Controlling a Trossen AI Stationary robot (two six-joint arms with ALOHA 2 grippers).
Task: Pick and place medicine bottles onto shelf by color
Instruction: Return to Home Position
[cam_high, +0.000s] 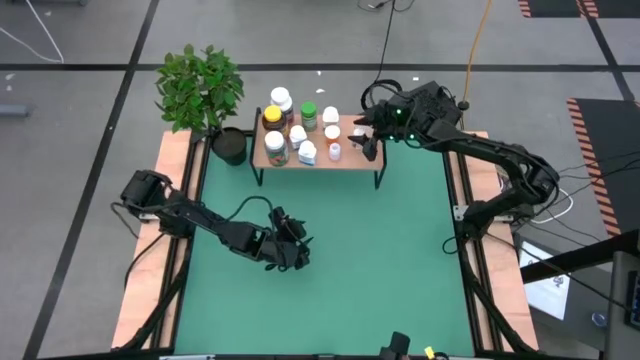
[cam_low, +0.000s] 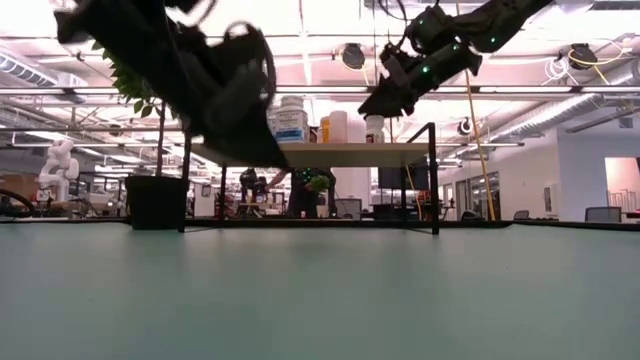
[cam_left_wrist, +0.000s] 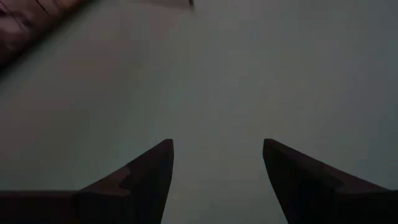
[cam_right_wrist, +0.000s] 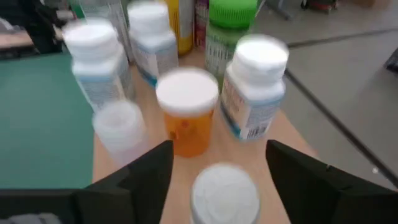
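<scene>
High view, from above: the shelf (cam_high: 352, 159) stands at the far edge of the green table (cam_high: 330, 260); the medicine bottles (cam_high: 298, 134) stand on its top, most of them toward the end beside the plant pot (cam_high: 229, 146); the right gripper (cam_high: 364, 136) hovers over the shelf's other end, pointing along the shelf's length at the bottles, the nearest just beside its tips; the left gripper (cam_high: 293, 248) hangs over bare table, well apart from the shelf; no bottle shows on the table itself.

Low view, level with the table: the right gripper (cam_low: 388, 92) hangs above the right end of the shelf top, tilted down toward the upright bottles.

Left wrist view: its two fingers are spread wide over plain green table; nothing lies between them.

Right wrist view: its fingers (cam_right_wrist: 149, 177) are spread wide and grip nothing; a white-capped bottle (cam_right_wrist: 224, 190) stands upright in the gap between them; an orange bottle (cam_right_wrist: 185, 121) stands just beyond it; a green-capped bottle (cam_right_wrist: 230, 28) stands farther on.

Judgement: placing looks finished; the bottles lie directly ahead of and below the right gripper, so it should pull up and back off the shelf's free end; a sideways swing could topple the nearest bottle.
</scene>
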